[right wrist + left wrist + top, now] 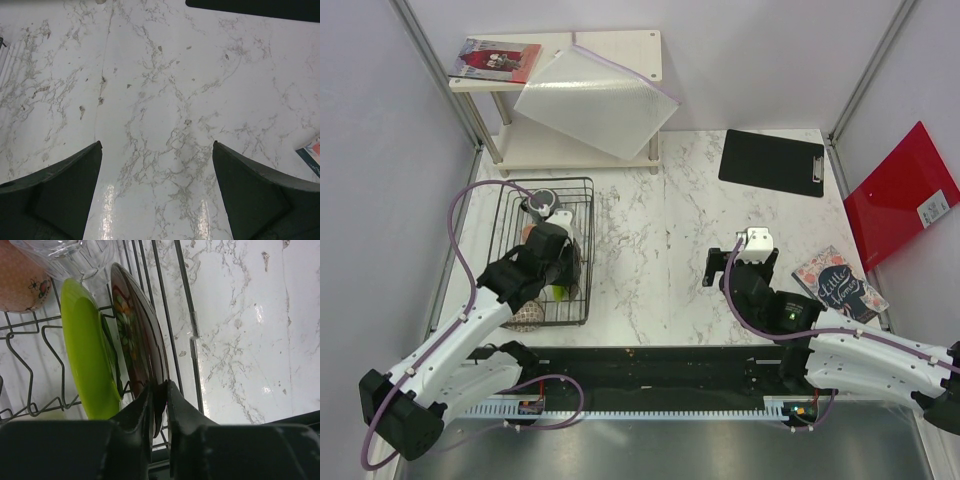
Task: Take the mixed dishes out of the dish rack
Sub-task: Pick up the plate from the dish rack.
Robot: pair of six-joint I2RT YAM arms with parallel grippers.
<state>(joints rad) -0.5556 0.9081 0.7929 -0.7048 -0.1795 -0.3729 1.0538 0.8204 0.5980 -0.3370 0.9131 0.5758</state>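
Zero dishes stand out on the marble table [660, 250] in the top view, so I judge the unloading barely begun. The dish rack [575, 205] holds a dark handled mug [542, 200] at its far end and a brown speckled bowl [528, 315] at its near end, with the left gripper [565, 255] lowered between them.

At the left wrist, its fingers are clamped on the rim of the red patterned plate [132, 325]. That plate stands upright in its slot just beside the lime-green plate [87, 365], with the clear glass [75, 257] and pink cup [20, 285] beyond.

At the right wrist, the right gripper [156, 145] hangs spread wide over bare marble.
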